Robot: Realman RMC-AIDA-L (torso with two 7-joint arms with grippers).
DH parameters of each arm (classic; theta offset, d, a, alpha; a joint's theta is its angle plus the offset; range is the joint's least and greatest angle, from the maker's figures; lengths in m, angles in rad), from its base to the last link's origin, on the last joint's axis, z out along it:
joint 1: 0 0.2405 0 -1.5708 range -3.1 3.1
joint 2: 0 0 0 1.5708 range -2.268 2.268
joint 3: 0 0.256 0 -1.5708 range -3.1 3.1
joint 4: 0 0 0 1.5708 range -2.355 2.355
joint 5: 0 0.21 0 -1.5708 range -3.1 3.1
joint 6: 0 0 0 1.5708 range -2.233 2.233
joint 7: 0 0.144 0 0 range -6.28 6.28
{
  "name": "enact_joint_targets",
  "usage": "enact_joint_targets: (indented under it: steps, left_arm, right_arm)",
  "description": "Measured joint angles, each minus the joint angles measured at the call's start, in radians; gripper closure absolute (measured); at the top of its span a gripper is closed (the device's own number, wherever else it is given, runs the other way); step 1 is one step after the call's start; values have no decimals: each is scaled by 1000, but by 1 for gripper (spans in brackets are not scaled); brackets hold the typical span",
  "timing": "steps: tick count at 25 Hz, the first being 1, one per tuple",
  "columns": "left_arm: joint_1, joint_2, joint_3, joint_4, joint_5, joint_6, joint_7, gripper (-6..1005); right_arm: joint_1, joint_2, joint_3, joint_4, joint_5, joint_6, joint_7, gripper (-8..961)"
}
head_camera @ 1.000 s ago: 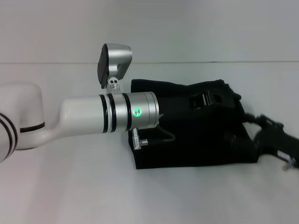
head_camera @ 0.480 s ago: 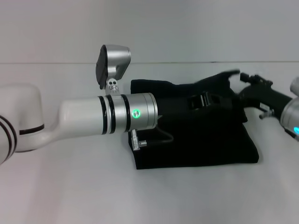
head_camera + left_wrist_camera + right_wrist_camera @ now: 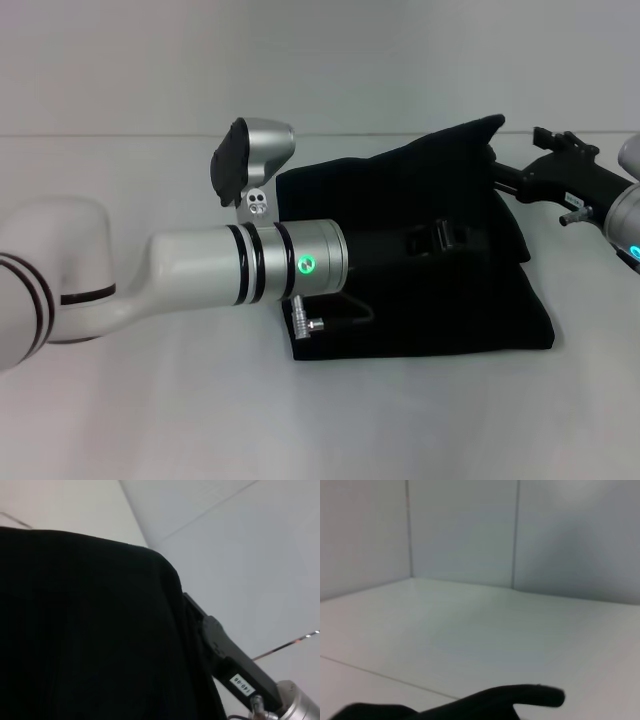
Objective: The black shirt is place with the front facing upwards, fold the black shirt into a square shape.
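The black shirt [image 3: 440, 300] is a soft, dark cloth, folded into a thick slab on the smooth white table [image 3: 150, 420]; the slab looks almost square, with a straight near edge and a blunt near right corner; no print shows on it, only plain black cloth.

The right gripper [image 3: 497, 172] is black and hard, with a bumpy, bony shape; it reaches in from the right side and is wide open by the far right corner of the shirt; that corner is pulled up off the slab into a pointed flap, and the cloth hangs down from there in a slanting sheet back to the rest of the shirt; behind the gripper sits its round silver wrist with a small blue-green light.

The left gripper [image 3: 440, 238] is raised over the right part of the shirt, right under the lifted flap; it is black on black, so I cannot tell if its fingers are apart or together; the left arm behind it is a fat, shiny white and silver tube with black rings and a green light, and it crosses over the left edge of the shirt.

In the left wrist view the shirt [image 3: 85, 630] fills most of the picture like a dark curtain with a rounded top, and the right gripper [image 3: 192, 607] pokes in from behind its edge.
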Motion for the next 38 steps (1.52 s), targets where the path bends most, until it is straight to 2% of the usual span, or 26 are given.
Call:
enact_joint_targets:
  steps: [5, 9, 14, 19, 21, 24, 26, 28, 30, 31, 34, 36, 38]
  left_arm:
    - [-10, 0, -28, -33, -1, -16, 38, 939]
    - [-15, 0, -73, -47, -1, 41, 57, 925]
    - [-10, 0, -161, -75, -1, 131, 87, 908]
    - [14, 4, -227, -90, -1, 171, 74, 698]
    - [28, 9, -230, -68, 3, 229, 57, 601]
    - [66, 14, -177, 31, 12, 319, -2, 455]
    - [106, 19, -117, 119, 13, 348, -50, 412]
    - [147, 37, -45, 195, 13, 367, -85, 369]
    - [187, 69, 13, 240, 13, 382, -102, 326]
    - [209, 94, 34, 249, 13, 387, -114, 305]
    - [252, 144, 57, 254, 13, 390, -147, 240]
    - [285, 169, 55, 256, 8, 388, -163, 162]
    - [310, 183, 45, 256, 2, 389, -165, 47]
  right_arm:
    - [-7, 0, 5, 0, 46, 79, -6, 9]
    - [-30, -4, 18, -1, 176, 159, -8, 9]
    - [-88, -8, 25, -8, 315, 131, -3, 9]
    - [-123, -8, 20, -1, 330, 86, 2, 9]
    - [-140, -6, 6, 5, 327, 61, 6, 8]
    - [-180, -13, -57, 2, 318, 1, 89, 8]
    - [-208, -28, -124, -22, 283, -50, 226, 8]
    - [-227, -57, -190, -53, 213, -110, 421, 8]
    - [-231, -86, -237, -79, 132, -165, 603, 8]
    - [-230, -101, -256, -89, 82, -195, 691, 8]
    - [-207, -147, -295, -123, -57, -288, 922, 8]
    - [-187, -165, -306, -140, -133, -325, 1040, 8]
    - [-161, -174, -315, -161, -225, -341, 1166, 8]
